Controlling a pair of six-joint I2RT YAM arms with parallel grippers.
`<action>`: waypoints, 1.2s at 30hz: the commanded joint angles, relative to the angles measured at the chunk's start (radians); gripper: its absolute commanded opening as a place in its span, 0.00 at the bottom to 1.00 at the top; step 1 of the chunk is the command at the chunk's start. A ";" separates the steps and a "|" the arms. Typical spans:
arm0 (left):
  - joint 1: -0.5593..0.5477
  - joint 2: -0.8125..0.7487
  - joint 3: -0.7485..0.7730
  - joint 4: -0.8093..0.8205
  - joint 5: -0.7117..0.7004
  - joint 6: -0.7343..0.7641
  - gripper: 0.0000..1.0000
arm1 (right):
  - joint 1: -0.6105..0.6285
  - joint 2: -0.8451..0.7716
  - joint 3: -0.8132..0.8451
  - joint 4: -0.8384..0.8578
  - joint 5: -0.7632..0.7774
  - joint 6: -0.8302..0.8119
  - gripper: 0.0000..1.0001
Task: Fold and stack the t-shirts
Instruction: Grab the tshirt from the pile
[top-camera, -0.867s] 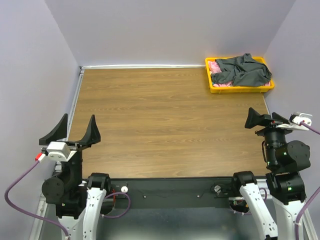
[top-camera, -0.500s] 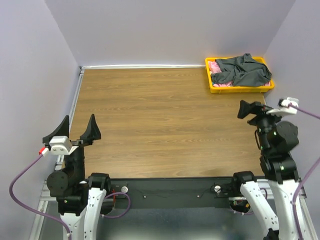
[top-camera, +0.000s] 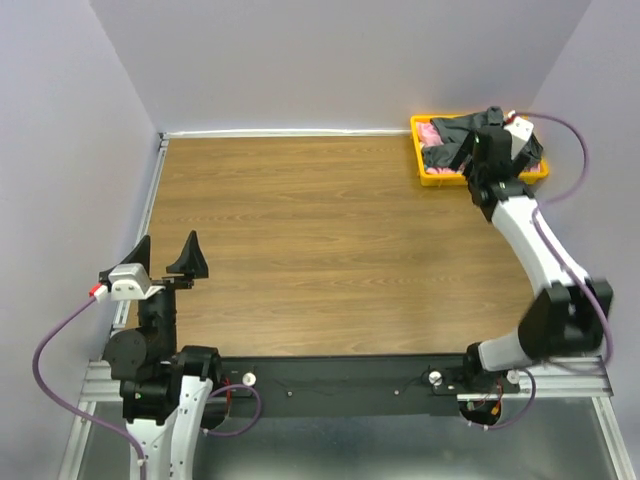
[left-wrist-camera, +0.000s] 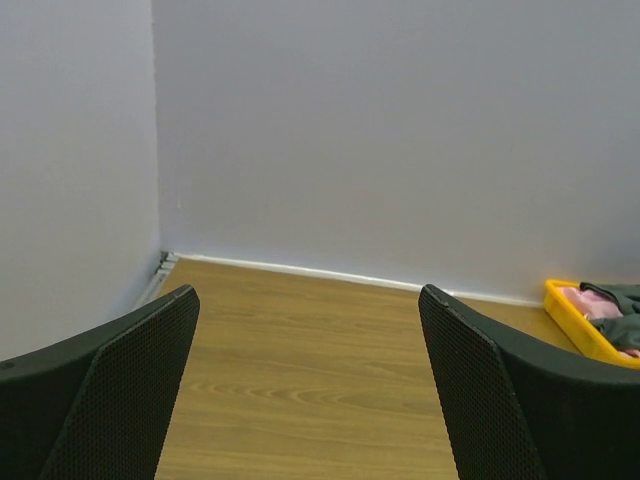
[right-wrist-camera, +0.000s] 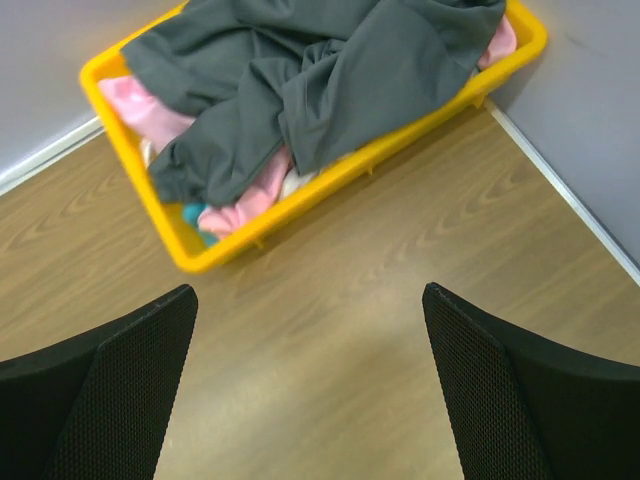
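Note:
The t-shirts lie crumpled together in a yellow tray (top-camera: 430, 180) at the far right corner of the table. The dark grey shirt (right-wrist-camera: 330, 70) is on top and the pink one (right-wrist-camera: 150, 100) shows beneath it at the tray's left end. My right gripper (top-camera: 478, 146) hovers open over the table just in front of the tray, fingers spread wide with only bare wood between them (right-wrist-camera: 309, 295). High above the near left edge, far from the shirts, my left gripper (top-camera: 165, 256) is open and empty (left-wrist-camera: 308, 295). It faces the back wall, with the tray (left-wrist-camera: 565, 305) at the right edge of its view.
The wooden table (top-camera: 330, 240) is walled at the back and on both sides. A bit of teal cloth (right-wrist-camera: 190, 213) peeks out under the pink shirt. The tray's right end sits close to the right wall.
My right arm has stretched from the near right edge out to the tray at the far right corner. The left gripper has shifted slightly right and lower. Both stay open.

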 joint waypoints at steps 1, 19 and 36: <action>-0.021 -0.013 -0.038 0.001 0.003 -0.051 0.98 | -0.063 0.239 0.181 0.012 0.072 0.036 1.00; -0.050 0.056 -0.058 -0.009 -0.007 -0.117 0.98 | -0.194 0.805 0.674 0.022 -0.180 0.035 0.48; -0.058 0.020 -0.074 0.007 -0.022 -0.106 0.93 | -0.046 0.151 0.136 -0.155 -0.540 -0.028 0.01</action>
